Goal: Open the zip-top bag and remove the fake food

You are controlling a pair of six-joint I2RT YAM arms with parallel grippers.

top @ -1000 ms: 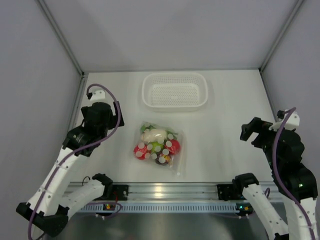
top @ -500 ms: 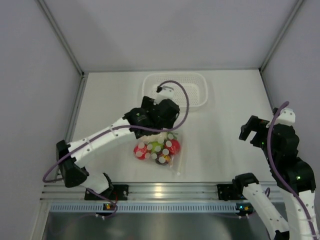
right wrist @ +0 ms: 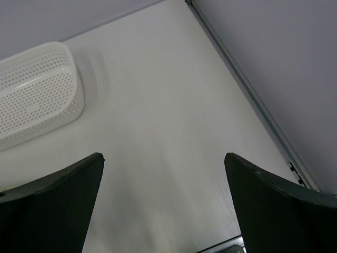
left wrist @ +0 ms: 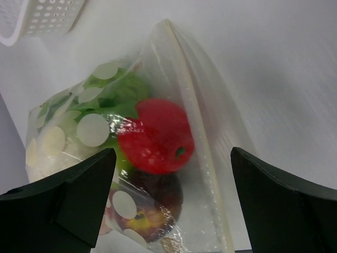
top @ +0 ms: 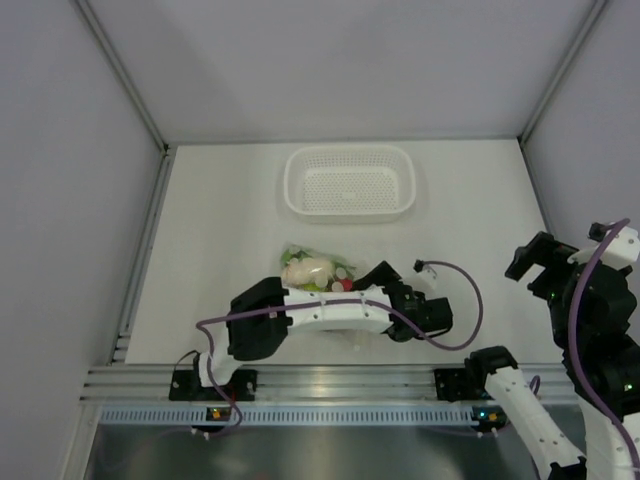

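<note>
Left wrist view: my left pincer (left wrist: 174, 153), jaws apart, has swung across to the seal of the zip-top bag (left wrist: 196, 118), fake food (left wrist: 155, 138) still inside, ready for gripping.

The table (top: 215, 225) is viewed from overhead. The zip-top bag (left wrist: 202, 142) is framed closely by the left wrist view; the white basket (top: 349, 152) is shared by all views.

Soft, even light washed the tabletop (top: 220, 230) pale. Glare streaked the metal rail (top: 320, 380) well nearer than the white basket (top: 349, 183); a faint shadow lay beside that basket. Both wrist views showed the jaws fairly sharply.
</note>
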